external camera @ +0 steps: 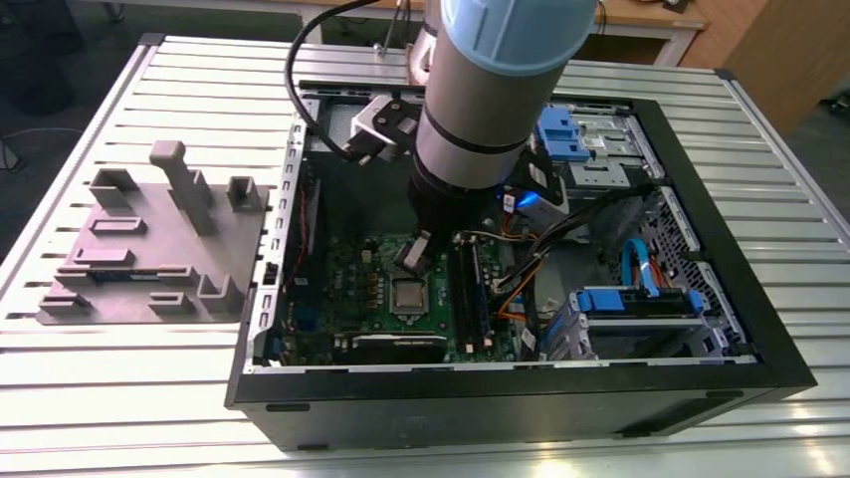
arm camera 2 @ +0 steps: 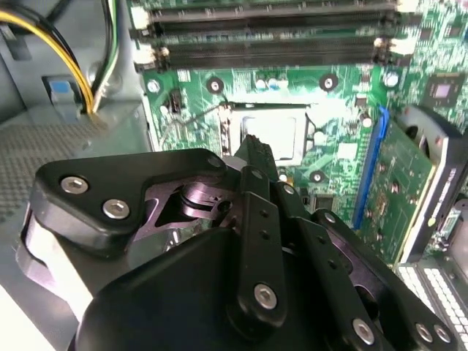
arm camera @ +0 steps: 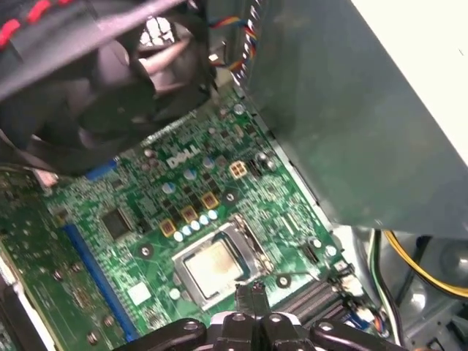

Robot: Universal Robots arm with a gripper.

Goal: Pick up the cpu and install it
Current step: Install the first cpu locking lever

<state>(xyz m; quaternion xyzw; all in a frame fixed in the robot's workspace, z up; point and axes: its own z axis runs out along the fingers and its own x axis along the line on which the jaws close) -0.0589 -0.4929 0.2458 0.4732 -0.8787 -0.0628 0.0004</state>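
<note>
Hovering just over the motherboard socket (arm camera: 247,232), your gripper (arm camera: 251,287) shows clenched fingers with nothing between them. You will find the cpu (arm camera: 212,265) lying flat inside that socket, silver top up, just beside the fingertips.

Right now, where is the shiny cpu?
The cpu sits in the socket on the green motherboard, close to the gripper, in the first wrist view.
</note>
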